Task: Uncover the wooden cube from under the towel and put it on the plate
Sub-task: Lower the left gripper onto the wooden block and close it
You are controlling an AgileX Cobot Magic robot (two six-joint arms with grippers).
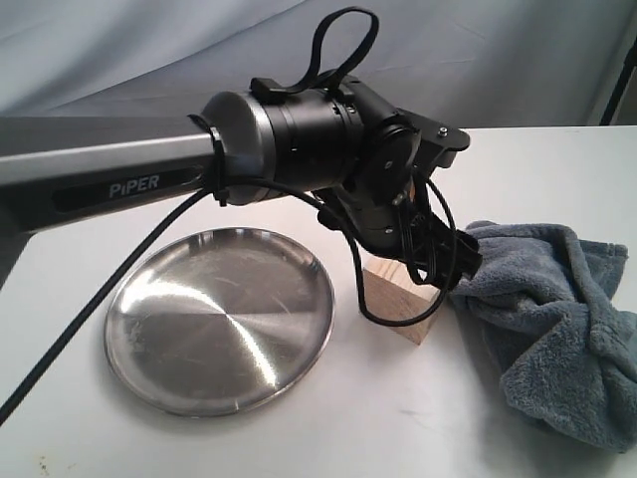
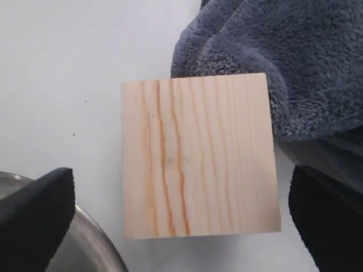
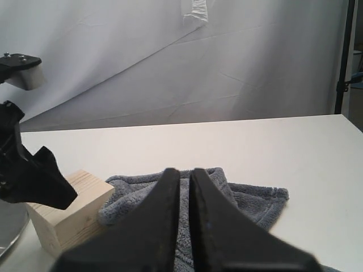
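The wooden cube (image 1: 403, 307) stands uncovered on the white table, between the plate (image 1: 219, 319) and the towel (image 1: 557, 329). Its pale top with darker grain lines fills the left wrist view (image 2: 198, 156). My left gripper (image 1: 438, 267) hangs just above the cube, open, with one black finger (image 2: 37, 218) on the plate side and the other towards the towel (image 2: 283, 62). The towel lies bunched against one face of the cube. In the right wrist view my right gripper (image 3: 185, 175) is shut and empty, raised over the towel (image 3: 249, 198), with the cube (image 3: 71, 212) beside it.
The long left arm (image 1: 109, 174) and its cable stretch across the table above the plate. The plate's rim (image 2: 96, 243) lies close to the cube. A grey backdrop hangs behind the table, with a dark stand (image 3: 340, 56) at the far right.
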